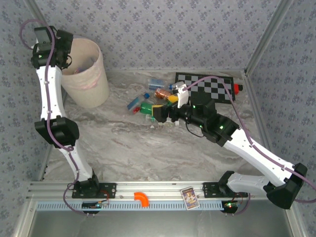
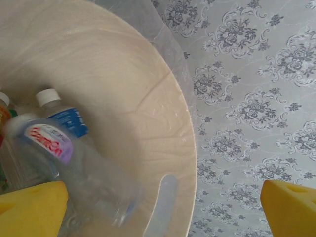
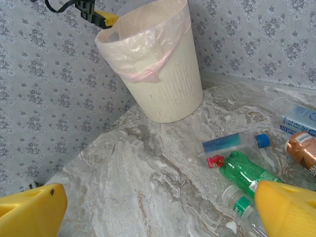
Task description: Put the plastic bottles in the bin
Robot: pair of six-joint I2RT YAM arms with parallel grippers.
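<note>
The peach-beige bin (image 1: 91, 79) stands at the far left corner, lined with clear plastic. My left gripper (image 1: 64, 49) hangs over its mouth, open, yellow fingertips (image 2: 34, 207) wide apart. Below it inside the bin (image 2: 148, 123) lie a clear bottle with a purple-red label (image 2: 52, 143) and a blue-labelled one with a white cap (image 2: 64, 116). Several plastic bottles (image 1: 150, 101) lie in a pile mid-table. My right gripper (image 1: 157, 113) sits at the pile's near edge, open and holding nothing (image 3: 163, 207). Beside its right finger are a green bottle (image 3: 247, 173) and a blue-capped clear bottle (image 3: 232, 142).
A black-and-white checkerboard (image 1: 207, 86) lies at the back right behind the pile. A copper-coloured bottle (image 3: 301, 148) and a green-labelled clear bottle (image 3: 242, 202) lie by my right finger. Bare marble table (image 3: 138, 163) stretches between pile and bin (image 3: 158, 74). Patterned walls close in three sides.
</note>
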